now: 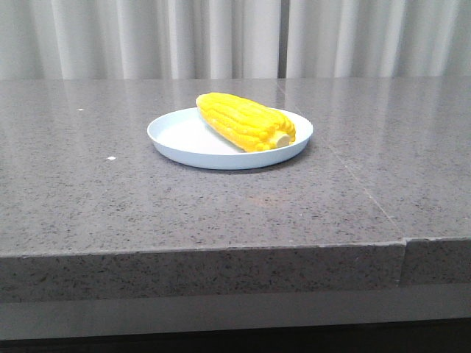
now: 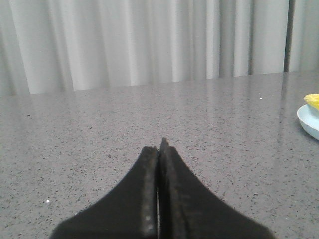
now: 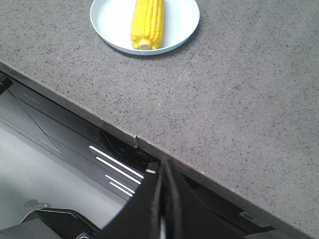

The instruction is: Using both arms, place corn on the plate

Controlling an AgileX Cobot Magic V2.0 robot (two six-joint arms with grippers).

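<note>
The left gripper (image 2: 160,145) appears only in the left wrist view. Its two black fingers (image 2: 147,189) are pressed together along their full length, with nothing between them. The fingertips hang high above the grey speckled table (image 2: 99,139), well apart from the task's things. In that view only a sliver of the plate (image 2: 308,119) and a yellow tip of the corn (image 2: 313,100) show, at about 3 o'clock from the fingertips.

In the front view, the plate (image 1: 176,132) sits near the middle of the table (image 1: 88,198), and no arm is in sight. The corn (image 1: 243,120) lies inside the plate, across its right half. The cob is set on a diagonal: the tapered end points toward 10 o'clock and the pale stub end (image 1: 280,138) toward 4 o'clock, close to the plate's near right rim. The left half of the plate is bare.

The right gripper (image 3: 161,167) appears only in the right wrist view. Its fingers (image 3: 172,199) are likewise pressed together and hold nothing. It is off the table, just outside the table's front edge (image 3: 149,144), over the robot's dark base. From the fingertips, the plate (image 3: 107,15) and the corn (image 3: 147,22) lie at about 12 o'clock, well apart, with the stub end facing the gripper.

Pale curtains (image 1: 147,37) hang behind the table.
</note>
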